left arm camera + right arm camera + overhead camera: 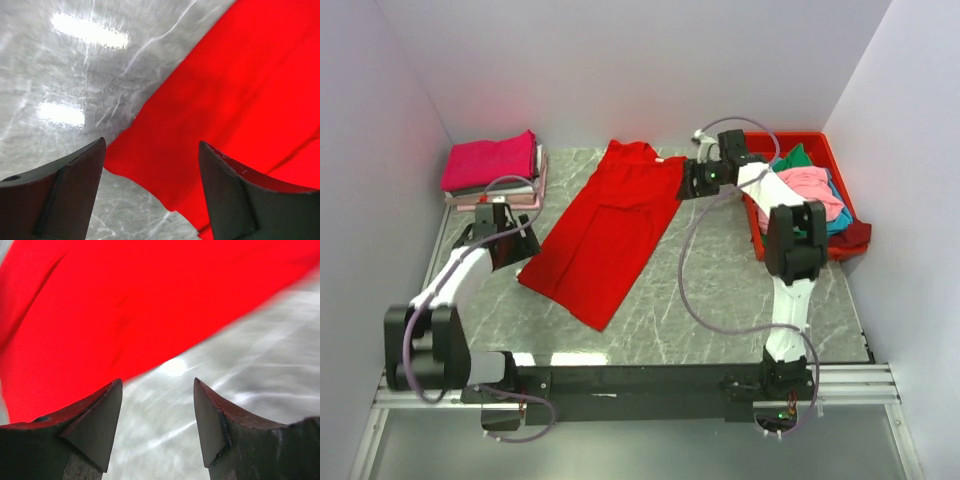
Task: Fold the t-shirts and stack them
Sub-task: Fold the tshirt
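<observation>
The red shirt (605, 230) lies flat in the middle of the worktop (720, 280). Its long axis runs diagonally: the collar end points to the far edge, and the hem end points to the near left corner. It is plain bright red, long and narrow, with a soft lengthwise crease down the middle and a few light wrinkles.

A stack (492, 178) of folded shirts sits at the far left corner, with a magenta shirt (490, 158) on top and grey, white and pink layers under it. At the far right corner a red bin (812, 137) holds loose shirts: a green shirt (795, 157), a pink shirt (810, 185), a teal shirt (838, 218) and a dark red one hanging over the near rim.

The left arm (460, 270) reaches to the left hem corner of the red shirt (240, 100). The left jaws are spread wide above this corner and hold nothing.

The right arm (795, 240) reaches across to the shirt's right side, close to the collar end. The right jaws are spread too, with only bare worktop between them; the red shirt (125, 305) lies just beyond the fingertips. This view is blurred.
</observation>
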{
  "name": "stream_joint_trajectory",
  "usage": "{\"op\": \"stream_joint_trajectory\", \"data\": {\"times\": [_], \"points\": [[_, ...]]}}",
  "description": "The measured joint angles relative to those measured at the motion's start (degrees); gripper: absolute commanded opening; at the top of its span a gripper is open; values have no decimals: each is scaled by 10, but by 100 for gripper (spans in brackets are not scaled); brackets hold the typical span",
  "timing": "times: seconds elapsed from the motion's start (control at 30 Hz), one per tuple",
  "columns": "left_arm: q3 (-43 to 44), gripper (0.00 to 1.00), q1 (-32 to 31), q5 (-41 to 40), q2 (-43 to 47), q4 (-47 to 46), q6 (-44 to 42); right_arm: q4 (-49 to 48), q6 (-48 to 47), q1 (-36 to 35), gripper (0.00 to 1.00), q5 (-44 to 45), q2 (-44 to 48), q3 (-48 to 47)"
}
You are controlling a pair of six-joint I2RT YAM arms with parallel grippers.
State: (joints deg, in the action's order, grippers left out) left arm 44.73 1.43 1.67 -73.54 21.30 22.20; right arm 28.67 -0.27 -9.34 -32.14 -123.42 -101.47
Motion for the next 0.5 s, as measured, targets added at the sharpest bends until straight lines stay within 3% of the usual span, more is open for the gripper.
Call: {"op": "stream_joint_trajectory", "data": {"times": [0.2, 0.33, 0.5], "points": [[48, 76, 0, -21, -102, 34, -12, 69, -302, -141, 68, -111, 181, 151], [82, 65, 1, -32, -139, 41, -32, 115, -437, -251, 68, -170, 248, 242], [96, 54, 2, -7, -187, 54, -47, 162, -509, -252, 68, -194, 251, 247]]}}
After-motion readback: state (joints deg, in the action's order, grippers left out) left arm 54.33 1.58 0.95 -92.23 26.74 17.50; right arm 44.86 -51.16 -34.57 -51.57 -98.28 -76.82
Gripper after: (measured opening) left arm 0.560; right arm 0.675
